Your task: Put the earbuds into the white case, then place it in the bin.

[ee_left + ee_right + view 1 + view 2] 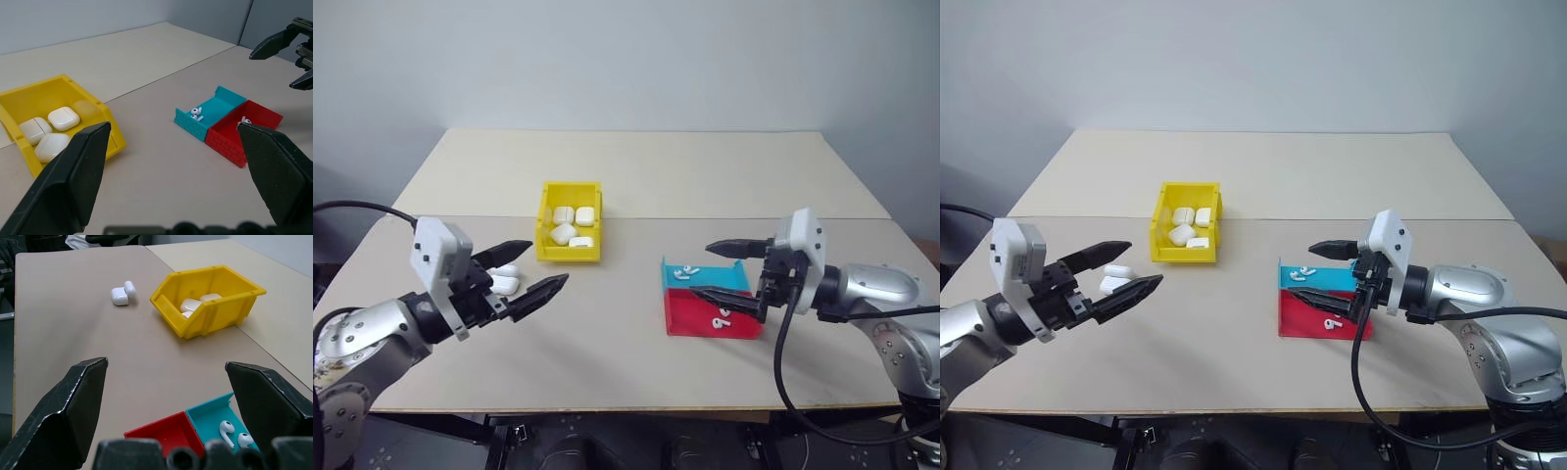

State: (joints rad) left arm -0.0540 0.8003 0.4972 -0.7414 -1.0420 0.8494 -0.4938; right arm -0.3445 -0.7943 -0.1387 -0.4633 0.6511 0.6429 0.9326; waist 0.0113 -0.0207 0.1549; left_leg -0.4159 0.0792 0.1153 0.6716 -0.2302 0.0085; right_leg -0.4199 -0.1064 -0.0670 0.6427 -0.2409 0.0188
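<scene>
While both grippers, left [536, 268] and right [719, 271], hang open and empty, earbuds [232, 432] lie in the tray [700, 318], white case [121, 293] opened on the table; tiny glossy buds risk slipping from broad fingers

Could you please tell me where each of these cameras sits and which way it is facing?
Left and right eye views: on the head, looking forward and down at the table; both arms show.
Left wrist view: along the open left gripper, toward the bin and tray.
Right wrist view: along the open right gripper, toward the open white case.
All share the bin.
</scene>
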